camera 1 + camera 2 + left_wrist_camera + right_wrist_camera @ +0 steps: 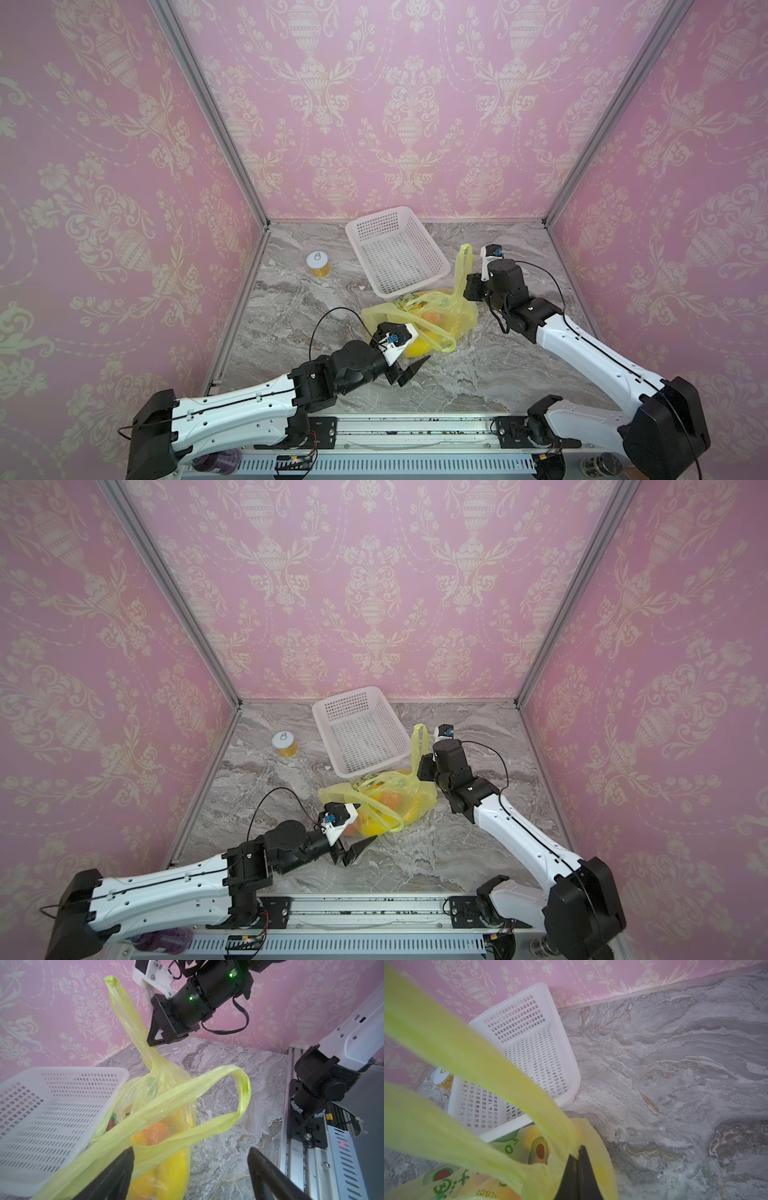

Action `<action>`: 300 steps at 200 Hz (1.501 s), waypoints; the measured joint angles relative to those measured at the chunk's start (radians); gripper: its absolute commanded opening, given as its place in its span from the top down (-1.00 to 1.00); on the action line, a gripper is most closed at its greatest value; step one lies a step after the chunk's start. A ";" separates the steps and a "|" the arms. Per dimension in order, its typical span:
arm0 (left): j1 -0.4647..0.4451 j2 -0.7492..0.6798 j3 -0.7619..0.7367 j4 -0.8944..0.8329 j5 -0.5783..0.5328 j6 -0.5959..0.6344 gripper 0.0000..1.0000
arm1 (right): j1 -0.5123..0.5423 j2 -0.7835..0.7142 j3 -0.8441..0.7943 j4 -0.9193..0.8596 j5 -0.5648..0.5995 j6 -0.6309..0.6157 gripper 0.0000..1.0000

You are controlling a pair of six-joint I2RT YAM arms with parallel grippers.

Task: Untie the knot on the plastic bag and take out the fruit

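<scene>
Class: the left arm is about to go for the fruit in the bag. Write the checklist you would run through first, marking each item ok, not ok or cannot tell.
1. Handles untied: ok; the raised handle and the loose handle of the plastic bag are apart.
2. Grip of the right gripper: ok; shut on the raised handle's base.
3. State of the left gripper: ok; jaws wide, holding nothing.
4. Way in clear: not ok; the loose handle drapes across the bag in front of the left gripper.
5. Access to the fruit: cannot tell; seen mostly through plastic.
6. Room in the basket: ok; nothing in it.
</scene>
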 measured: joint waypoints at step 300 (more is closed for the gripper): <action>0.263 0.094 0.282 -0.072 -0.298 -0.063 0.98 | -0.006 -0.248 -0.062 -0.071 0.039 0.117 1.00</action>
